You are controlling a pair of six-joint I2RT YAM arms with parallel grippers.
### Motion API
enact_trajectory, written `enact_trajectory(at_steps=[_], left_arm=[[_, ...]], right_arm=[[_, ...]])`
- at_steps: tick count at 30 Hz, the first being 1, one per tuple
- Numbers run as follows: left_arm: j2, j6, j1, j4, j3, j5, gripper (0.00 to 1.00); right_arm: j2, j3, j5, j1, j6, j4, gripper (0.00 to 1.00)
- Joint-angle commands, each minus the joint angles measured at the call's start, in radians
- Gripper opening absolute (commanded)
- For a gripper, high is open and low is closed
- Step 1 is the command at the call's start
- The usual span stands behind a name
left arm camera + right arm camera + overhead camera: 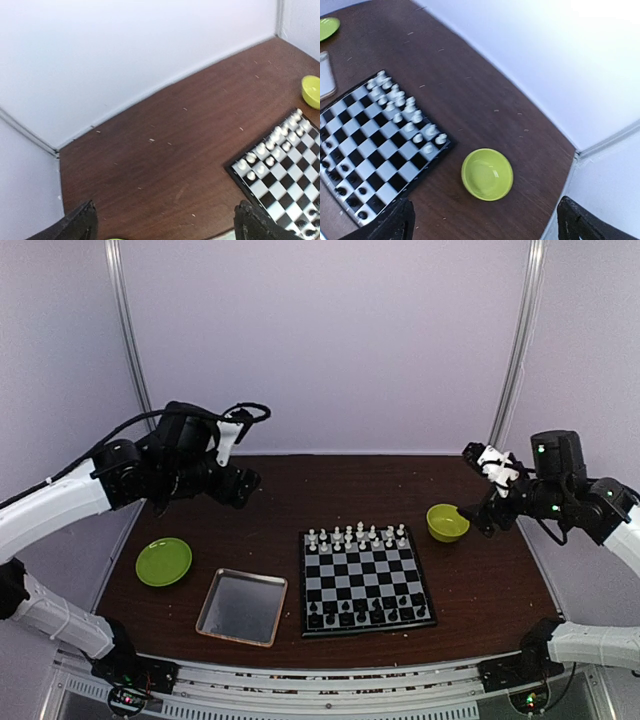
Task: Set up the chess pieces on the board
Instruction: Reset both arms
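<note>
Broadly, the brown table (300, 490) is spreading out beneath both raised arms. The left gripper (165, 230) is hanging high with its fingers spread wide and nothing between them; the right gripper (487, 227) is doing the same. The board (365, 575) is lying flat, below and to the right of the left gripper, below and to the left of the right one. A metal tray (240, 608) is sitting under the left gripper's side, with a green plate (163, 561) beside it. A green bowl (487, 174) is resting almost directly below the right gripper. White pieces (357, 536) are filling the board's far rows and black pieces (365, 612) the near rows, so setup is looking finished. Being tiny, light, hard and glossy, they are likely tipping easily; pinching one by its head from above seems safest
</note>
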State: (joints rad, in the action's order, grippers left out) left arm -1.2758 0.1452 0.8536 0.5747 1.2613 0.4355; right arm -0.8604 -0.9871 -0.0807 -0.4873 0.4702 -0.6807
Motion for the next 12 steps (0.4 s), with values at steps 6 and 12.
enact_trajectory(at_steps=[6,12], left_arm=[[0.243,-0.058,-0.099,-0.427,-0.248,0.447,0.98],[0.206,-0.044,-0.134,-0.375,-0.263,0.464,0.98]], right_arm=[[0.113,0.122,0.195,0.123,-0.305,0.331,0.99],[0.131,0.202,0.088,0.264,-0.395,0.417,1.0]])
